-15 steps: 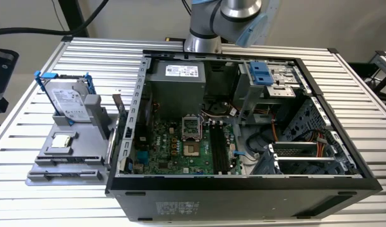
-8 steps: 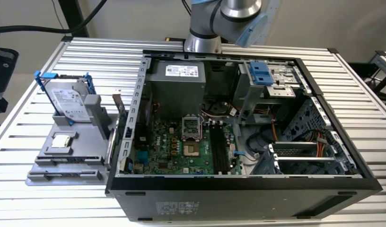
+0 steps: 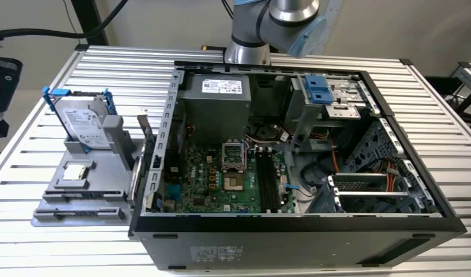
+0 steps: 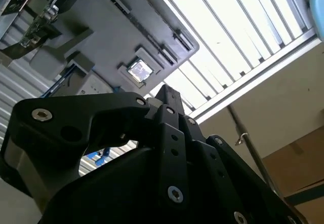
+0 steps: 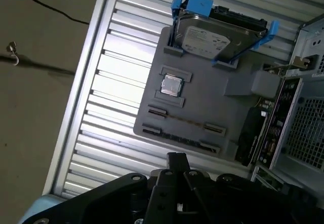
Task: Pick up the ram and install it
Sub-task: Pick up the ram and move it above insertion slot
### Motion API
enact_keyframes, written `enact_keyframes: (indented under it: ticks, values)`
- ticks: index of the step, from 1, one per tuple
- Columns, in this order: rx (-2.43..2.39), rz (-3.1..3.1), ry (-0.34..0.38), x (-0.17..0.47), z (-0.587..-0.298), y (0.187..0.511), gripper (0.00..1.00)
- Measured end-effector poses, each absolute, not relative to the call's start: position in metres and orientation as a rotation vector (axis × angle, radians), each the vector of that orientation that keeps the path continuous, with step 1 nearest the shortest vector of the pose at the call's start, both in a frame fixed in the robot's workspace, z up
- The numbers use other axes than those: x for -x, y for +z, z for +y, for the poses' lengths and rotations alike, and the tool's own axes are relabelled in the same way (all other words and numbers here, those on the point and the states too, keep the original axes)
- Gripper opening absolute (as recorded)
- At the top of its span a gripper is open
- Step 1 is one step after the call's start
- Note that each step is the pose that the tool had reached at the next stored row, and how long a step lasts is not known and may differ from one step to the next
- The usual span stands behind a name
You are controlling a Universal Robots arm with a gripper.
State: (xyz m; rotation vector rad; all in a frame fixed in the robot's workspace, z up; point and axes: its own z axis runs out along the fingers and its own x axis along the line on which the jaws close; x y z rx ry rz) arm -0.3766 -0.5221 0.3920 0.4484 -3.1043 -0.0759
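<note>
The ram (image 5: 178,138) seemed to be the thin dark strip standing on its edge in the grey tray (image 5: 202,97). It ran along the tray's edge farthest from the hard drive (image 5: 212,39), though it was too thin to be sure. A small square chip (image 5: 171,85) sat in the tray between the strip and the hard drive. The tray lay on the slatted table (image 3: 35,248), just beside the open computer case (image 3: 297,242), on the exterior view's left.

In the first wrist view, the gripper (image 5: 176,158) hung over the table near that same tray edge. It was well above the ram and not touching it. Its fingers (image 4: 172,127) were pressed together into one tip and held nothing.

Inside the case, the long black slots (image 3: 266,182) on the green board (image 3: 212,184) stood bare.

So the job looked to be near its start. The ram was not yet picked up, and nothing was yet put into a slot. Both the lifting and the fitting were left to do.
</note>
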Motion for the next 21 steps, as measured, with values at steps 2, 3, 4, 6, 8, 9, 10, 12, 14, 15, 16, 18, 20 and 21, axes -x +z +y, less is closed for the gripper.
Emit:
enact_keyframes:
  ticks: [2, 3, 4, 6, 8, 9, 10, 12, 14, 15, 16, 18, 20, 21]
  values:
    - [-0.465, -3.102, -0.076, 0.3766, -0.5221, 0.392, 0.0]
    - [-0.474, -3.1, -0.076, 0.3766, -0.5221, 0.392, 0.0]
    - [-0.484, -3.098, -0.076, 0.3766, -0.5221, 0.392, 0.0]
    - [-0.51, -3.094, -0.076, 0.3766, -0.5221, 0.392, 0.0]
    - [-0.54, -3.088, -0.076, 0.3766, -0.5221, 0.392, 0.0]
    - [-0.552, -3.086, -0.076, 0.3766, -0.5221, 0.392, 0.0]
    - [-0.564, -3.084, -0.076, 0.3766, -0.5221, 0.392, 0.0]
    - [-0.593, -3.078, -0.075, 0.3766, -0.5221, 0.392, 0.0]
    - [-0.63, -3.07, -0.075, 0.3766, -0.5221, 0.392, 0.0]
    - [-0.648, -3.066, -0.075, 0.3766, -0.5221, 0.392, 0.0]
    - [-0.663, -3.062, -0.075, 0.3766, -0.5221, 0.392, 0.0]
    - [-0.688, -3.056, -0.075, 0.3766, -0.522, 0.392, 0.0]
    - [-0.712, -3.051, -0.075, 0.3765, -0.5219, 0.392, 0.0]
    - [-0.724, -3.047, -0.075, 0.3765, -0.5217, 0.392, 0.0]
